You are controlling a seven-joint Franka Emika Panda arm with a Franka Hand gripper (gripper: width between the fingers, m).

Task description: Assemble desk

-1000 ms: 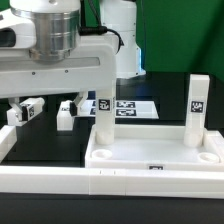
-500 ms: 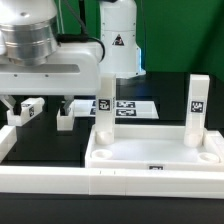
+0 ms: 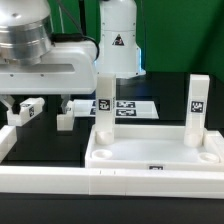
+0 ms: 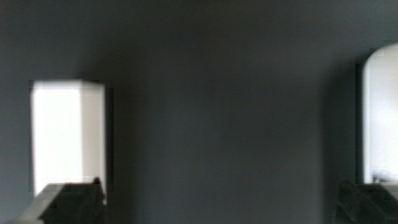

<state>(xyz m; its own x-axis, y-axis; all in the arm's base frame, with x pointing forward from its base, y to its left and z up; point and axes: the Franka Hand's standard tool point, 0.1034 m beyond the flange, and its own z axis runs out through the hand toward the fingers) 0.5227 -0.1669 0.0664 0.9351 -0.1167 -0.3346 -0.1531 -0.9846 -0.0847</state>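
Observation:
The white tray-like tabletop [image 3: 150, 152] lies at the front of the exterior view. Two white tagged legs stand upright in it, one at its left [image 3: 104, 115] and one at its right [image 3: 197, 108]. Two more legs sit loose on the black table to the left, one tilted [image 3: 28, 108] and one small block [image 3: 65, 120]. My gripper [image 3: 35, 98] hangs above these loose legs, open and empty. In the wrist view its fingertips [image 4: 71, 203] stand wide apart over dark table [image 4: 222, 205], with a white leg [image 4: 68, 130] on one side and another white part [image 4: 382, 110] on the other.
The marker board [image 3: 130, 106] lies flat behind the left upright leg. A long white border rail [image 3: 60, 182] runs along the front and the exterior view's left side [image 3: 8, 142]. The robot's white base [image 3: 118, 40] stands at the back.
My gripper has moved toward the exterior view's left, over the loose legs. The legs and tabletop have not moved.

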